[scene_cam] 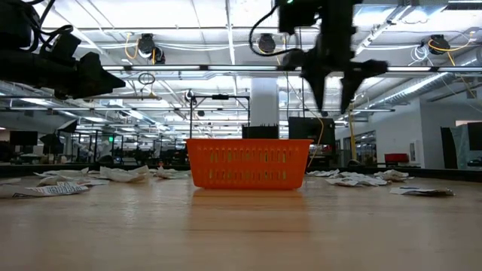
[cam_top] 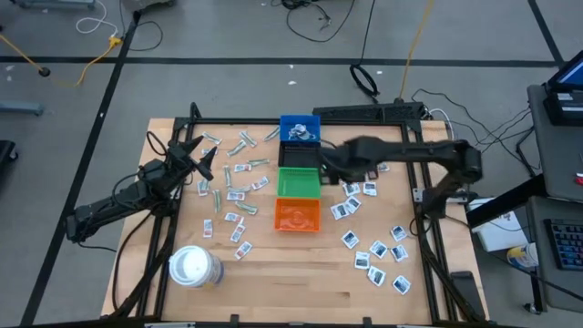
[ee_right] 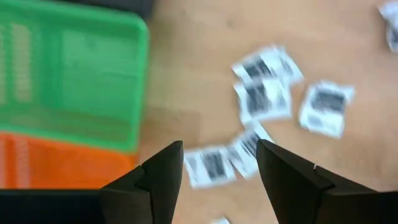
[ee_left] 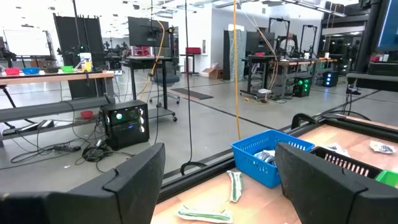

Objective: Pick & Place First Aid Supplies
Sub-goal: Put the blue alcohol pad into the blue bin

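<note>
The first aid supplies lie flat on the wooden table in two scatters: pale strips and wrappers point(cam_top: 232, 182) on the left, white squares with dark print point(cam_top: 369, 241) on the right. My right gripper point(cam_top: 330, 166) hangs high over the table beside the green bin point(cam_top: 298, 180), pointing down, open and empty point(ee_right: 219, 149). White printed packets point(ee_right: 261, 99) lie below its fingers. My left gripper point(cam_top: 202, 157) waits at the left side, level and open point(ee_left: 217, 180), with pale green wrappers point(ee_left: 235, 185) ahead of it.
A blue bin point(cam_top: 299, 129), the green bin and an orange bin point(cam_top: 298, 215) stand in a row down the table's middle. A large white tub point(cam_top: 194, 266) stands near the front left. Bare wood lies along the front edge point(cam_top: 301, 292).
</note>
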`<state>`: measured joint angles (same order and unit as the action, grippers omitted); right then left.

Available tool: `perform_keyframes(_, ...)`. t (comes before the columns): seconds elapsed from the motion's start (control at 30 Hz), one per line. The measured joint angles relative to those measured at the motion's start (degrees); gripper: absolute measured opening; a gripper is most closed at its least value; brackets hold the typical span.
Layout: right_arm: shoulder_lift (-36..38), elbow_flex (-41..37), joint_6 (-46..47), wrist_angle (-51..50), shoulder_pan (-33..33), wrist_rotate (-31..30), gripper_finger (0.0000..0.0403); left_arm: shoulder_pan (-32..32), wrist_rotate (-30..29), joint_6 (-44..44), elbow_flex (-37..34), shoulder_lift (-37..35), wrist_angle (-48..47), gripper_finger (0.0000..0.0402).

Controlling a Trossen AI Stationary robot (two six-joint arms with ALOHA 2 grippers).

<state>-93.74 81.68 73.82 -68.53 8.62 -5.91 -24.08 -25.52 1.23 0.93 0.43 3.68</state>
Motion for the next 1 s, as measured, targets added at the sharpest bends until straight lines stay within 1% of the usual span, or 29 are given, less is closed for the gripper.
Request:
perform_keyframes(0.23,9.9,-12.0,9.6,0.0,-9.6,0.3,0.0201,0.0,0.0,0.0,0.0,0.0,0.0,0.0306)
perform_keyframes(0.4,15.0,-17.9,15.8,0.0,-15.6,1.8,0.0201,0.0,0.0,0.0,0.0,0.0,0.0,0.0305)
perform_keyframes(0.5,17.4,-20.1,19.5,-0.1,-19.2,3.1,0.0201,0.0,0.0,0.0,0.0,0.0,0.0,0.0305)
perform_keyframes(0.63,19.3,-22.2,24.1,0.0,-24.0,3.1,0.0201,0.0,0.0,0.0,0.0,0.0,0.0,0.0305)
perform_keyframes(0.8,19.5,-23.3,28.5,0.4,-29.0,3.2,0.0201,0.0,0.0,0.0,0.0,0.0,0.0,0.0306)
perform_keyframes(0.9,18.7,-24.4,29.2,2.7,-31.5,3.5,0.0201,0.0,0.0,0.0,0.0,0.0,0.0,0.0306)
perform_keyframes(1.0,18.3,-26.8,29.4,7.6,-33.0,5.5,0.0201,0.0,0.0,0.0,0.0,0.0,0.0,0.0305)
